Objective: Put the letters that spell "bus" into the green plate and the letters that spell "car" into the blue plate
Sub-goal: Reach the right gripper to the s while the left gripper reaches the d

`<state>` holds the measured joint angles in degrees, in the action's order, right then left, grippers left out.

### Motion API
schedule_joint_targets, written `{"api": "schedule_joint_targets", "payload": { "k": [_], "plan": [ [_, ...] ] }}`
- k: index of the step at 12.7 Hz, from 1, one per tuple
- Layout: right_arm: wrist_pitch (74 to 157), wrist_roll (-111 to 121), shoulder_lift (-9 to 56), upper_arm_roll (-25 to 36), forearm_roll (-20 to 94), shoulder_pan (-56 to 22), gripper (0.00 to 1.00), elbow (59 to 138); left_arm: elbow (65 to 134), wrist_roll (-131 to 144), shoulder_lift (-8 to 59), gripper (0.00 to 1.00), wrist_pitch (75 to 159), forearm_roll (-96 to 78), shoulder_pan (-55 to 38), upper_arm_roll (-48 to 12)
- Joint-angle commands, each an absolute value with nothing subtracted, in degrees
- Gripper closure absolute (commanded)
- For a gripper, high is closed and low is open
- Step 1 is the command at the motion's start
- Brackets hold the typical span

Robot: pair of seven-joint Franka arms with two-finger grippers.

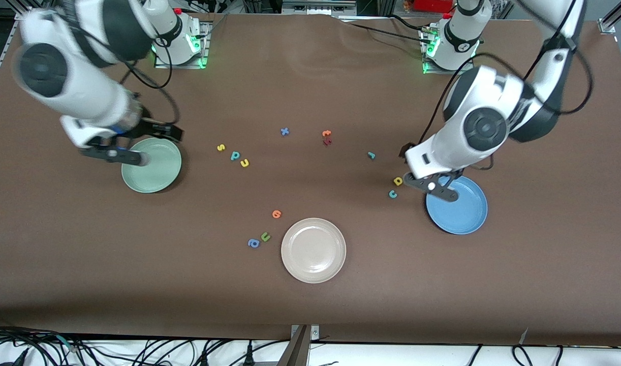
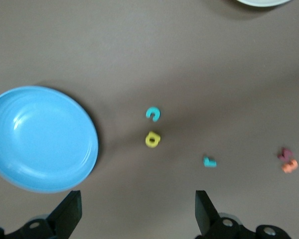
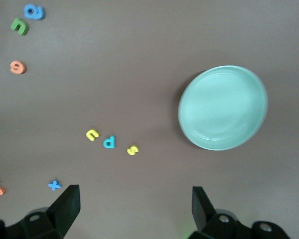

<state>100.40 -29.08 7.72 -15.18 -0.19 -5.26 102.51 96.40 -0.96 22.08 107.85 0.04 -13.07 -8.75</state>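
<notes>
My surface [image 1: 310, 76] is plain brown. On it lie a mint-green plate [image 1: 155, 175], a bright blue plate [image 1: 463, 213] and a beige-white plate [image 1: 313, 250], all unpatterned. The small letters are yellow, teal, orange, blue and green.

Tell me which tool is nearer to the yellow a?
Left. The left tool hangs open over the blue plate's rim, just beside the yellow a. The right tool hangs open over the green plate, at the right arm's end.
</notes>
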Motion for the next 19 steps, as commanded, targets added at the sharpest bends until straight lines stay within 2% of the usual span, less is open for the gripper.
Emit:
{"api": "schedule_joint_targets", "payload": {
  "k": [1, 5, 7, 12, 14, 15, 17, 18, 19],
  "plan": [
    [110.79, -29.53, 6.41, -17.92, 0.35, -4.75, 0.01, 112.56, 101.65, -1.14, 22.68, 0.00, 115.10, 0.26, -14.14, -8.44],
    [127.56, -27.77, 8.17, -20.12, 0.35, -4.75, 0.01, 124.51, 113.78, -1.67, 21.72, 0.00, 130.04, 4.04, -14.94, -9.05],
    [134.71, -27.69, 9.84, -20.48, 0.18, -4.75, 0.01, 128.83, 120.56, -1.84, 21.27, 0.00, 140.23, 4.04, -14.59, -9.05],
    [137.98, -22.59, 11.60, -20.74, 0.26, -4.75, 0.01, 134.20, 121.29, -5.27, 24.42, 0.00, 142.56, 13.79, -14.15, -9.14],
    [143.32, -22.59, 13.87, -20.74, 0.26, -4.75, 0.01, 136.22, 121.29, -5.27, 26.62, 0.01, 146.40, 14.06, -14.33, -9.14],
    [146.57, -22.59, 15.45, -20.74, 0.26, -4.75, 0.01, 137.10, 121.29, -5.27, 27.33, 0.06, 147.38, 14.06, -14.41, -9.14],
    [148.53, -22.68, 17.13, -20.65, 0.26, -4.75, 0.01, 137.46, 121.29, -6.41, 27.86, 0.26, 148.35, 14.15, -14.50, -9.14],
    [148.54, -22.59, 17.40, -20.57, 0.26, -4.66, 0.01, 137.46, 121.29, -7.55, 27.95, 0.30, 148.36, 14.15, -14.41, -9.14],
    [148.45, -22.50, 17.40, -20.57, 0.18, -4.66, 0.01, 137.81, 121.29, -8.60, 28.38, 0.31, 148.36, 14.15, -14.15, -9.14]
  ]
}}
